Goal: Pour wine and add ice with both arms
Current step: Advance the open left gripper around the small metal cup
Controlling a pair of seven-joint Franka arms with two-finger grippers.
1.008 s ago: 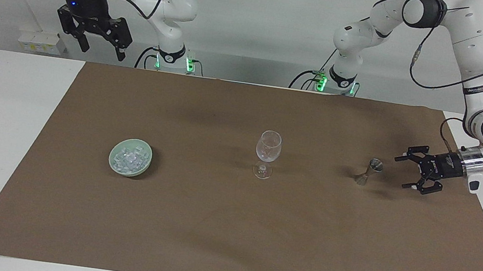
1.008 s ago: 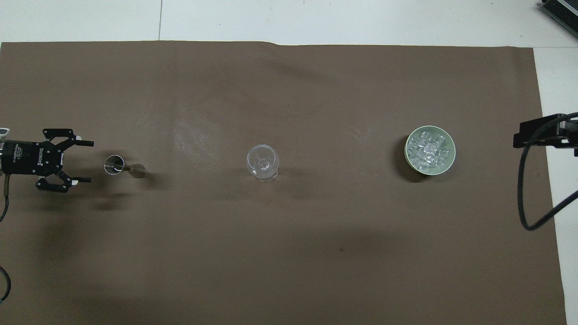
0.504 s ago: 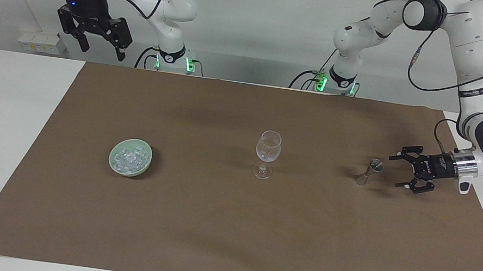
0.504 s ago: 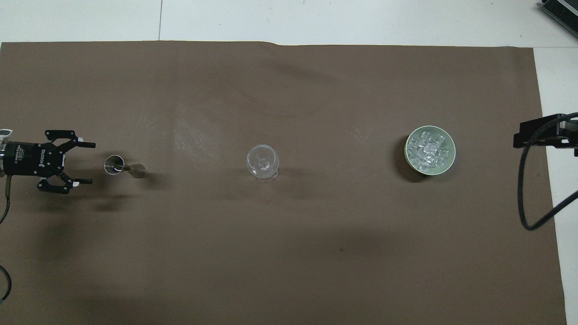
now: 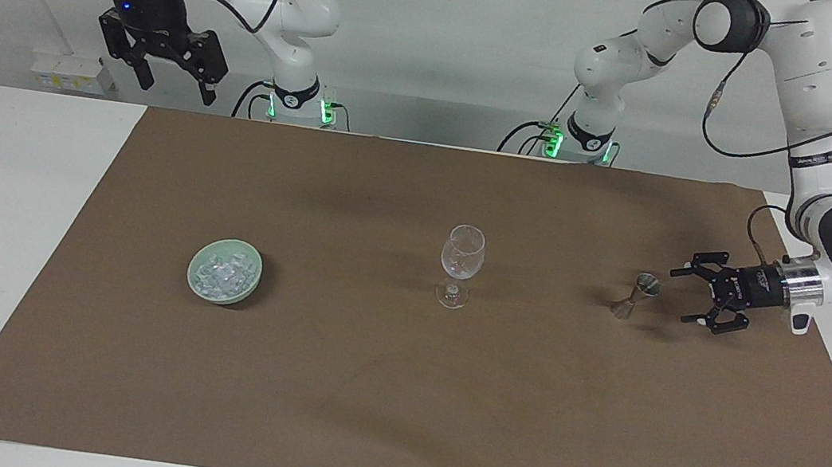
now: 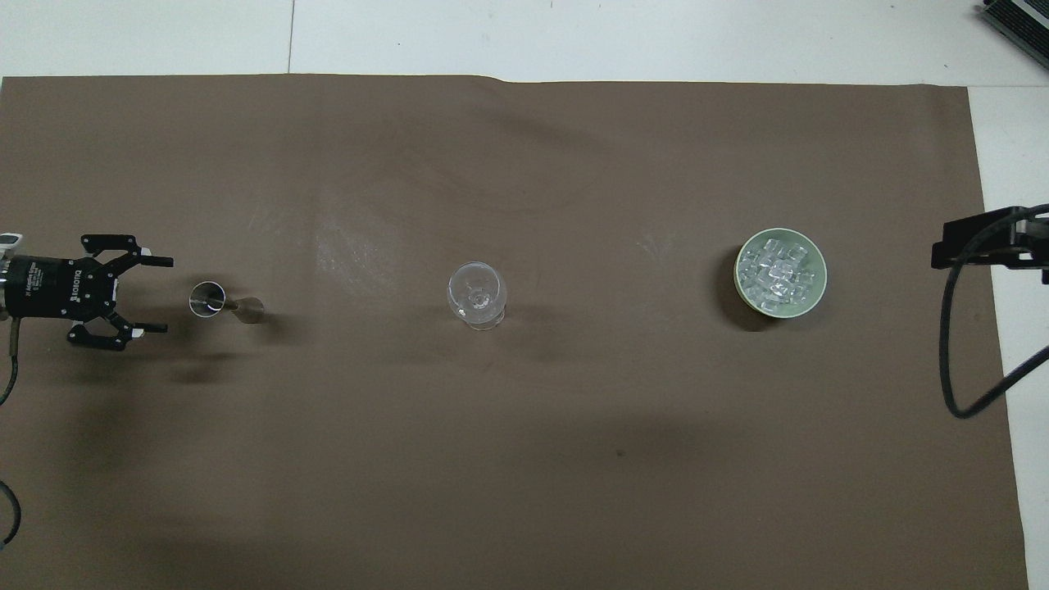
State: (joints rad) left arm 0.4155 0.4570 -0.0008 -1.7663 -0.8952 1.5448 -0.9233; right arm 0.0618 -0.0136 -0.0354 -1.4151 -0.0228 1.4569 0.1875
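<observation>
- Two white jointed arms work a table under a brown paper sheet (image 5: 395,391); on it stand a clear stemmed wine glass (image 5: 459,275), a small metal double-cone jigger (image 5: 637,294) and a pale green bowl (image 5: 194,283).
- Left gripper (image 5: 681,295), turned sideways and low over the sheet, hangs with its fingers spread wide and empty just beside the jigger, which sits at three o'clock from the glass in the facing view.
- Right gripper (image 5: 172,84), fingers apart and holding nothing, waits raised at the robots' edge of the table, at about eleven o'clock from the bowl.
- Ice (image 5: 223,276), small clear cubes, fills the bowl, at nine o'clock from the glass and well apart from it.
- Judged step: the approach to the jigger, pouring not yet begun; the glass looks empty.
- Next move calls for sliding the open fingers around the jigger's narrow waist and closing gently, keeping it upright.
</observation>
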